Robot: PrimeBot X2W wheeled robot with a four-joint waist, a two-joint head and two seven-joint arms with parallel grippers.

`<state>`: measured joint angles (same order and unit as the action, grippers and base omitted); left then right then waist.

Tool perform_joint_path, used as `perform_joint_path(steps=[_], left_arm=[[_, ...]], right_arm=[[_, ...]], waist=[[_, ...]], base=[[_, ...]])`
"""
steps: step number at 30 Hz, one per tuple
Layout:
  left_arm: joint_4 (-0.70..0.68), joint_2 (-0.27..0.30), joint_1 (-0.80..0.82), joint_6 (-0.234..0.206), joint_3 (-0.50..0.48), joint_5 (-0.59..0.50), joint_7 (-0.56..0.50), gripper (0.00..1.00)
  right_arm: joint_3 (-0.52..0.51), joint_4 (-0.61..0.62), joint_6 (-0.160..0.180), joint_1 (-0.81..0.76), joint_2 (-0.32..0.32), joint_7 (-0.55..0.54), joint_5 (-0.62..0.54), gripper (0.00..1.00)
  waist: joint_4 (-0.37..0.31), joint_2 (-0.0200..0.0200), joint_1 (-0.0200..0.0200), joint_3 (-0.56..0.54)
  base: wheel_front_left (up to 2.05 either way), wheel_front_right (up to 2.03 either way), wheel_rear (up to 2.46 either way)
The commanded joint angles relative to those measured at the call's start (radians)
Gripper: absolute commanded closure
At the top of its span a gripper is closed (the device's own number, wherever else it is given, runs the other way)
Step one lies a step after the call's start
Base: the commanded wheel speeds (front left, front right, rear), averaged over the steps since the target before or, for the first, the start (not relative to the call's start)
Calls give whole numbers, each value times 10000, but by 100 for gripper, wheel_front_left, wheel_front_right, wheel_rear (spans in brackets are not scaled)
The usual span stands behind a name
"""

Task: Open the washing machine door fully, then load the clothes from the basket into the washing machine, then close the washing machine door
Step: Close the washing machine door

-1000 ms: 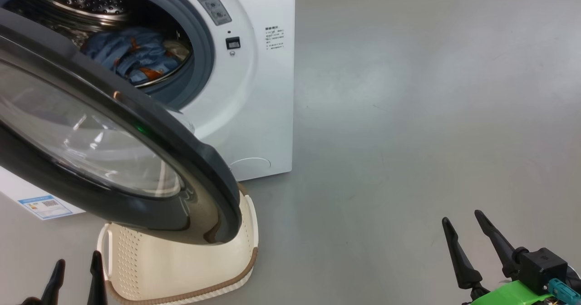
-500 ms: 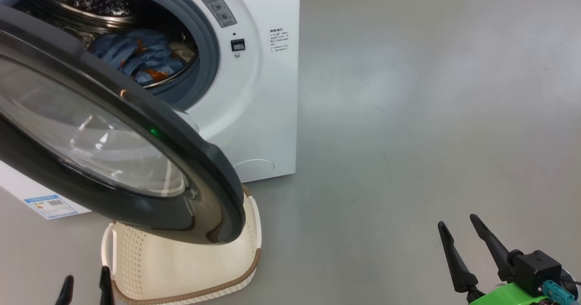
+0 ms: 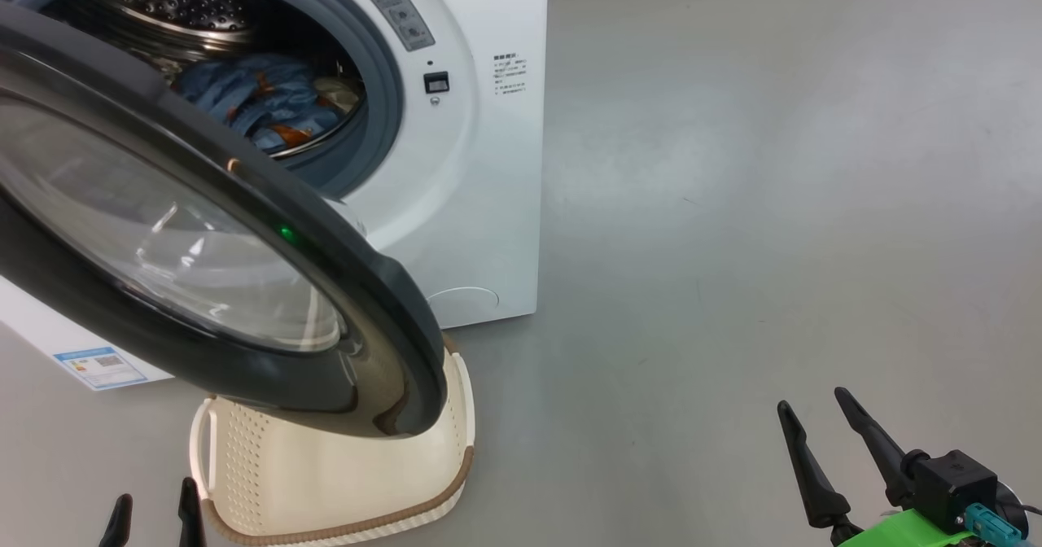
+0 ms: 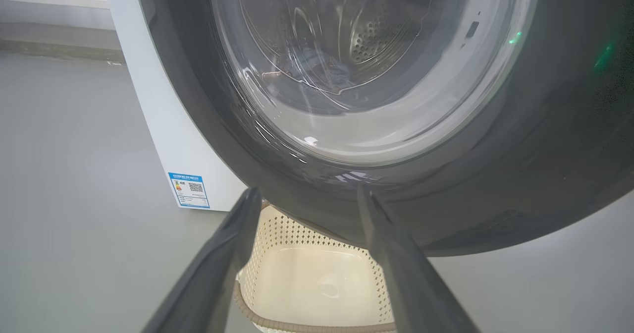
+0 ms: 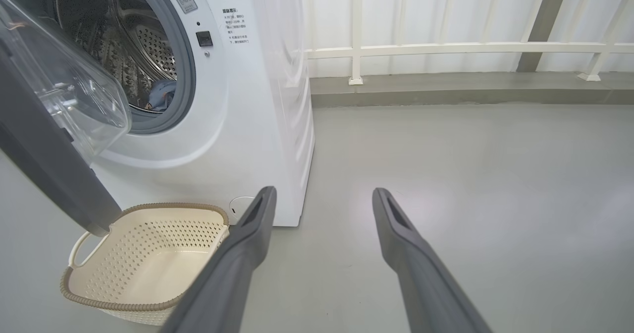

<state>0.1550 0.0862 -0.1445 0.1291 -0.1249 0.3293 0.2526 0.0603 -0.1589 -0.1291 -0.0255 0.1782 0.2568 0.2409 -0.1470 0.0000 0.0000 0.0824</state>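
Though dim, clothes (image 3: 269,111) seemingly inside washing machine (image 3: 488,205)

So the floor (image 3: 733,205) is plain smooth grey, kinda glossy. The washing machine (image 3: 488,205) stands right on it, and the basket (image 3: 342,482) sits on the floor just in front of its lower front. Along the far edge there's a raised grey kerb (image 5: 446,95) with white railing posts (image 5: 355,50).

A smooth, faintly glossy grey floor (image 3: 773,164) is seen, bordered at its far side by a low grey kerb (image 5: 446,87), on which a white railing (image 5: 446,49) of upright posts and a horizontal bar is set, backed by a pale ribbed wall panel (image 5: 485,11).
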Motion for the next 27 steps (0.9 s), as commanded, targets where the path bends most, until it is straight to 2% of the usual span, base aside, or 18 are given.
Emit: perform_joint_path(steps=[1,2,3,4,5,16,22,27], left_arm=[[-285,140,149,16,-308,-80,91,0],[-292,137,158,16,-289,-74,91,0],[-300,136,173,16,-267,-70,91,0],[-305,135,188,16,-239,-67,91,0],[-306,135,204,16,-208,-64,91,0],[-403,119,327,16,-35,-16,91,0],[-494,79,429,16,123,-42,91,0],[-635,41,562,16,242,-64,91,0]], right_arm=[[268,205,-16,163,144,49,93,0],[280,210,-16,179,135,49,109,14],[280,212,-16,212,116,49,133,47],[285,214,-16,264,89,49,170,67],[304,217,-16,329,62,49,202,100],[1005,702,-16,2073,-401,49,414,100],[1557,1716,-16,3277,-536,49,518,100],[2424,2759,-16,3904,-580,49,580,100]], waist=[[25,0,0,-10],[51,0,0,-10],[78,0,0,-14],[113,0,0,-23],[152,0,0,-30],[790,0,0,-235],[1232,0,0,-285],[1625,0,0,-293]], base=[[0,0,0],[0,0,0],[0,0,0],[0,0,0],[0,0,0],[0,0,0],[0,0,0],[0,0,0]])
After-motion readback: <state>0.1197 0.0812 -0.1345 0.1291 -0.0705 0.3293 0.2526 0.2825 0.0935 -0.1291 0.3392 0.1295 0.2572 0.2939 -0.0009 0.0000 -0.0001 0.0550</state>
